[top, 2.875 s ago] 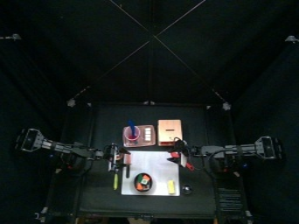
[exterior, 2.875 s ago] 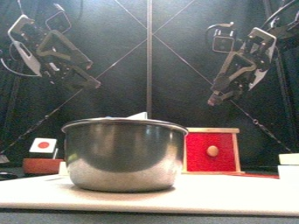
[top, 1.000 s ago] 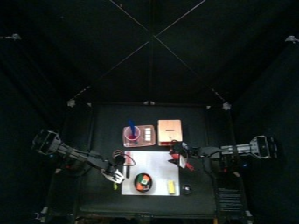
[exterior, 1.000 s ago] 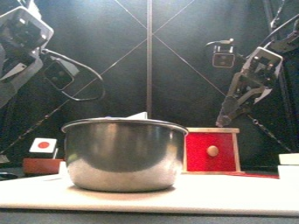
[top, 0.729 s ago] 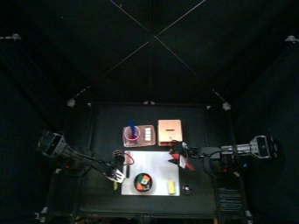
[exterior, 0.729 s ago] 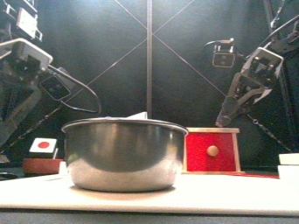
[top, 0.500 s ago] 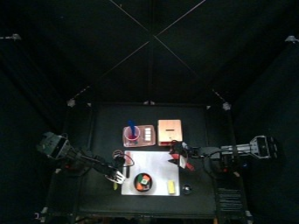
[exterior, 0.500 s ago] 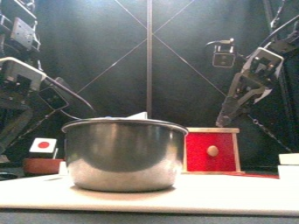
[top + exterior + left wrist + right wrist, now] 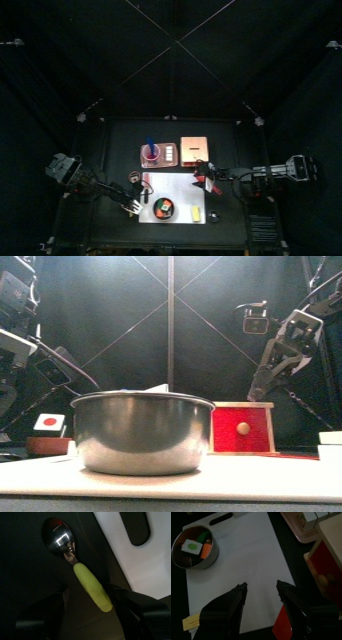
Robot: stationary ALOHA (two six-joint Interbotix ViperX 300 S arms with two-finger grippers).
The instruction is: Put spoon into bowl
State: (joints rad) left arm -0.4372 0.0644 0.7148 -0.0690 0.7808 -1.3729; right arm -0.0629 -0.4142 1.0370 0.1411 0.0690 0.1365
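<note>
1. Beside the white cutting board's (image 9: 171, 198) left edge, on the black table (image 9: 114, 150), lies the spoon (image 9: 79, 571), with a shiny metal head and a yellow-green handle.
2. Seen from the left wrist, the left gripper (image 9: 87, 604) hangs over the spoon with its jaws spread wide, one on each side of the handle; whether they touch it is unclear.
3. From above, the left gripper (image 9: 132, 196) sits at the board's left edge.
4. On the board rests the bowl (image 9: 197, 546), round and metal, with orange and green pieces inside, apart from the spoon.
5. From the front, the bowl (image 9: 142, 432) looms large and near.
6. At the board's right side, the right gripper (image 9: 260, 592) hovers with jaws apart, holding nothing.
7. Just beyond the board stand a pinkish tray (image 9: 154, 153) and a light wooden box with a red front.
</note>
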